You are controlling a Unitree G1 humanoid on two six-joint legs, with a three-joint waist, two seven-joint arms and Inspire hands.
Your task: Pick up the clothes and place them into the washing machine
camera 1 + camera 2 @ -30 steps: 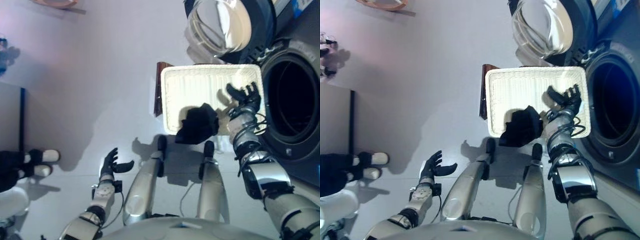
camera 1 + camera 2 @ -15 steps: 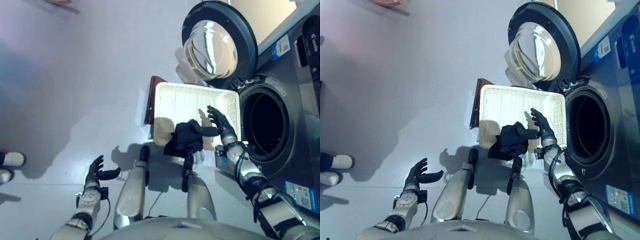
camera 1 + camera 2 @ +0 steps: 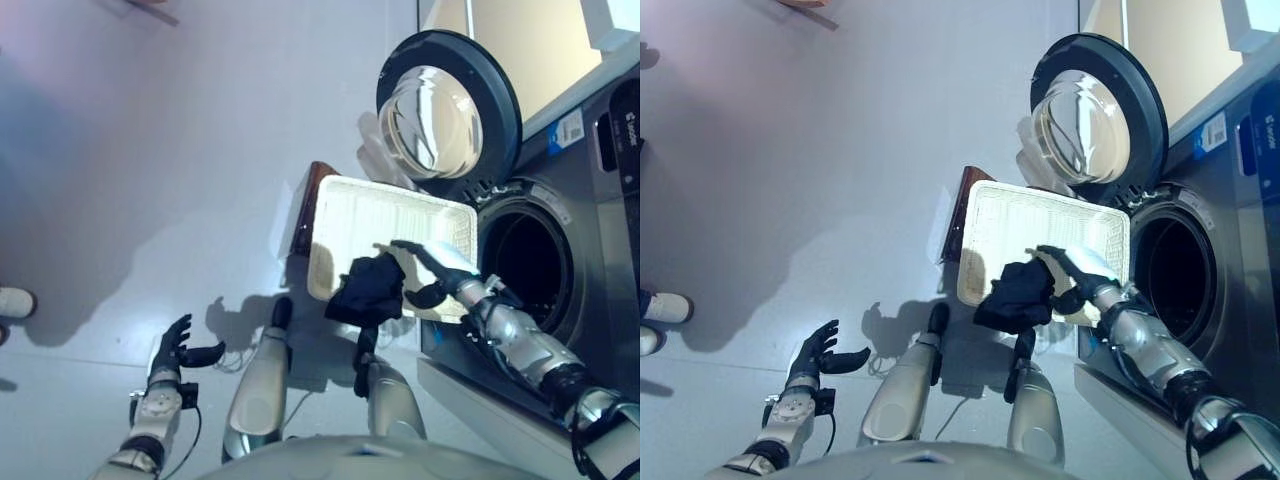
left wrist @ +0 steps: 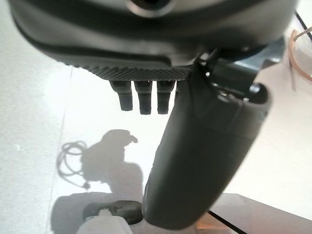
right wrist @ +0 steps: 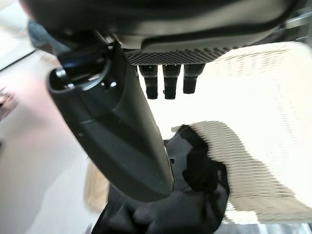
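R hand [image 3: 432, 272] is spread wide, nothing gripped, held over white basket [image 3: 350, 205] just beside black garment [image 3: 366, 287] draped on basket's near rim. Contact w/ cloth can't be told. L hand [image 3: 172, 350] is relaxed, empty. Washing machine [image 3: 560, 200] door [image 3: 448, 105] is open.

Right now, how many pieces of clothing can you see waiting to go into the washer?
1: a black garment draped over the near rim of the white basket, beside the right hand. More could lie hidden beneath it.
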